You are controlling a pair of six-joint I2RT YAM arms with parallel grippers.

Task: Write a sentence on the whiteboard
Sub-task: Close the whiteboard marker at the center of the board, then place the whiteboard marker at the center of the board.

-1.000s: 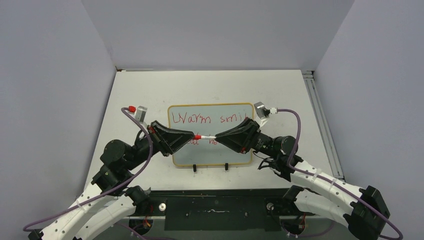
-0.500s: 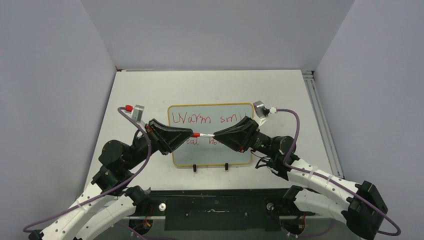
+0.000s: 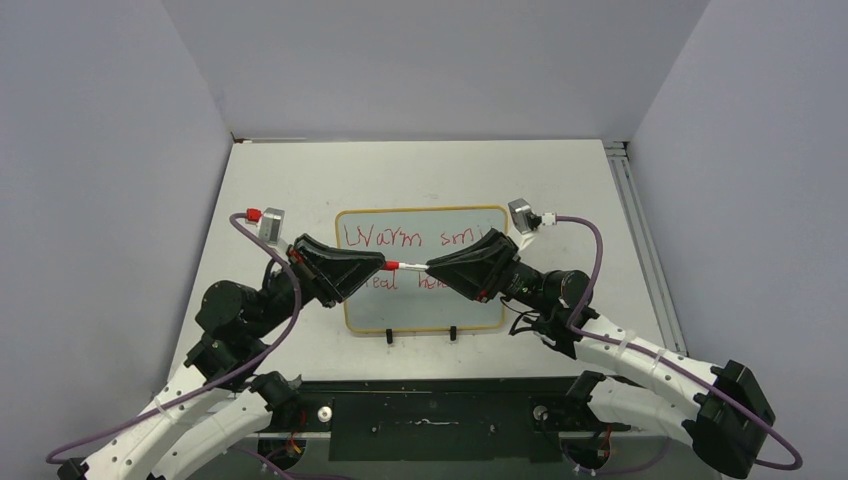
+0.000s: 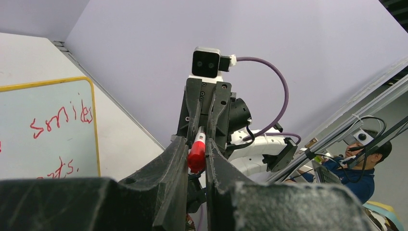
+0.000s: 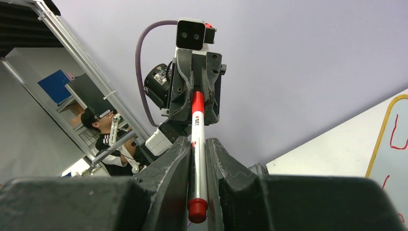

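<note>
- The whiteboard (image 3: 420,308) is seen in the middle of the worktop (image 3: 300,180), with its yellow-orange frame all round and its 2 black feet (image 3: 388,336) at the near edge.
- The sentence (image 3: 395,238) is written on the board in red, in 2 lines. From above, "Warm smi" can be read in the upper line before the letters are covered by the right arm; the lower line is largely hidden by both arms.
- In the left wrist view "smiles" is read in the upper line and the letters "rts." at the end of the lower line.
- The 2 arms are brought tip to tip above the board, with a marker (image 3: 412,267) stretched level between them.
- The left gripper (image 3: 384,264) is closed almost fully on the red cap (image 3: 394,265) at the marker's left end; the cap is pinched between both fingers.
- The right gripper (image 3: 430,267) is closed tight on the white barrel, and the barrel's red rear end is seen poking out behind the fingers in the right wrist view.
- The cap and the barrel are seen in 1 line; whether the cap is fully seated cannot be told.
- The marker is held clear above the board, over the lower line of writing.
- A seated person (image 5: 103,132) in dark clothes is visible in the background of both wrist views.
</note>
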